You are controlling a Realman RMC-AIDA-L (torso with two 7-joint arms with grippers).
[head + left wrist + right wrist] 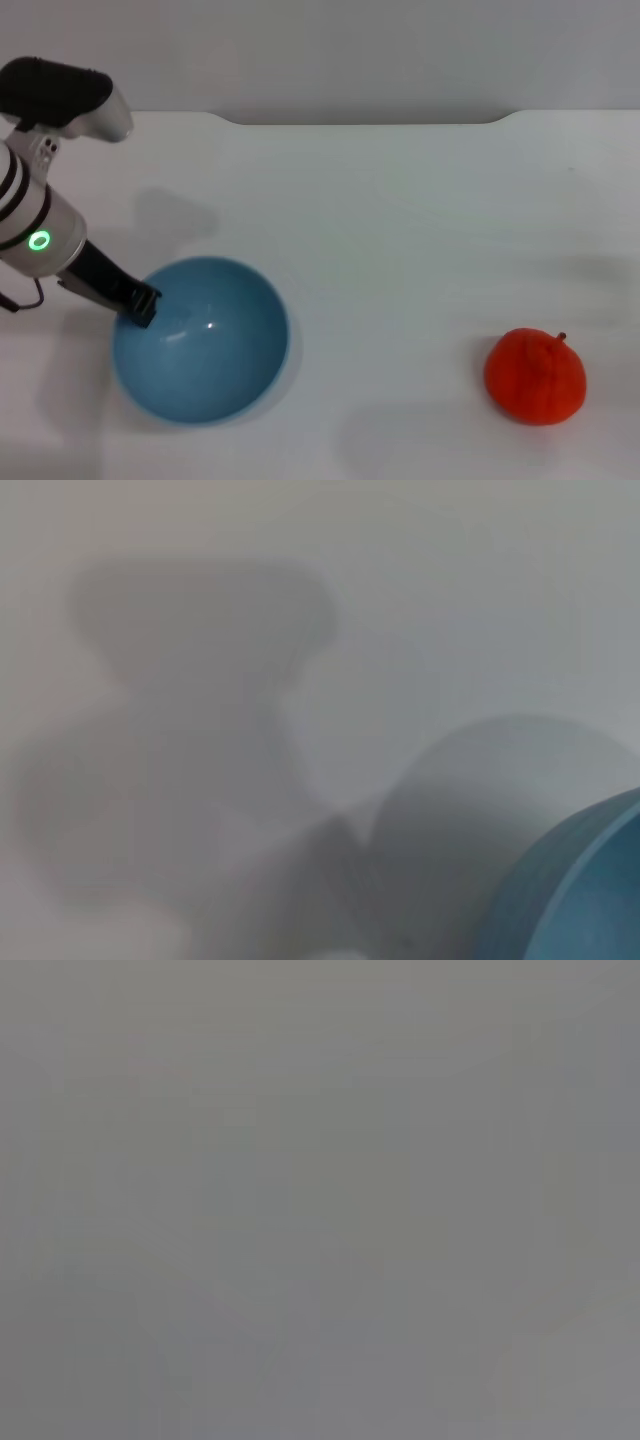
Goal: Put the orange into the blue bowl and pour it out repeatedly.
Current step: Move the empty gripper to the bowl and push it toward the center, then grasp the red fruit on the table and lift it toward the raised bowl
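The blue bowl sits at the front left of the white table, empty, with its glossy inside showing. My left gripper reaches down from the left and is shut on the bowl's left rim, one dark finger lying over the edge. A slice of the blue bowl also fills a corner of the left wrist view. The orange rests on the table at the front right, stem up, well apart from the bowl. My right gripper is out of view, and the right wrist view holds only flat grey.
The white table runs back to a far edge with a shallow notch. Soft shadows of the arm fall on the table beside the bowl.
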